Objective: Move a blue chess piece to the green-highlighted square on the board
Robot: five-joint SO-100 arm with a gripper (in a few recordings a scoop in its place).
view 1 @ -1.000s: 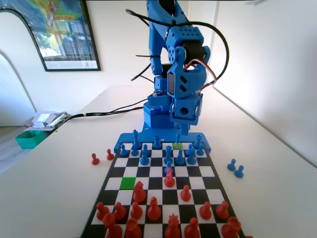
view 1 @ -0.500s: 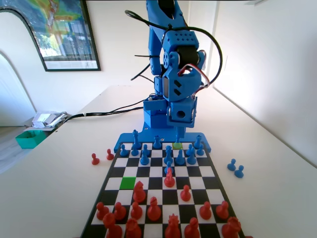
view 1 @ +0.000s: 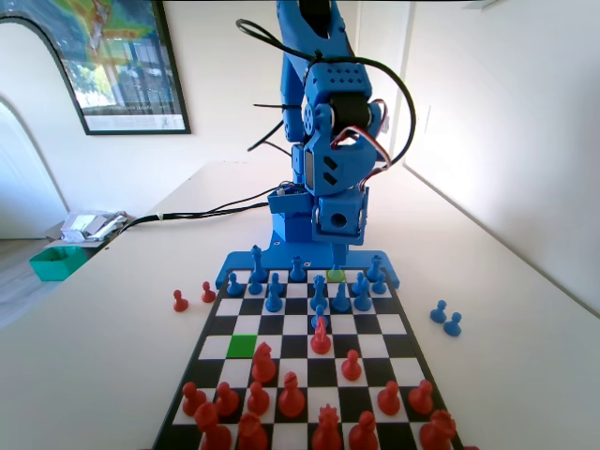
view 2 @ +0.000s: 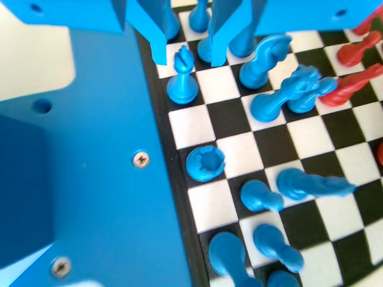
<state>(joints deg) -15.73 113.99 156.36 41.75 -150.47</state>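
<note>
At the far end of the board (view 1: 401,323) in the fixed view, the blue arm leans over the back rows and its tool (view 1: 335,253) hangs low above the crowd of blue pieces just below the middle of the frame. In the wrist view the tool (view 2: 187,45) comes down from the top edge with its two jaws spread, a plain gap between them, nothing pinched. A blue piece with a slotted top (view 2: 182,84) stands just below that gap, on a black square near the board's dark rim.

A blue chess piece (view 1: 319,310) with a rounded top stands alone just in front of the blue rows, below the frame's centre, right behind a red piece (view 1: 321,337). The green-highlighted square (view 1: 242,346) sits left of centre, with a red piece (view 1: 262,362) on the square to its lower right. Two blue pieces (view 1: 445,318) rest on the counter (view 1: 525,375) off the board's right side, two small red ones (view 1: 193,297) off its left.
</note>
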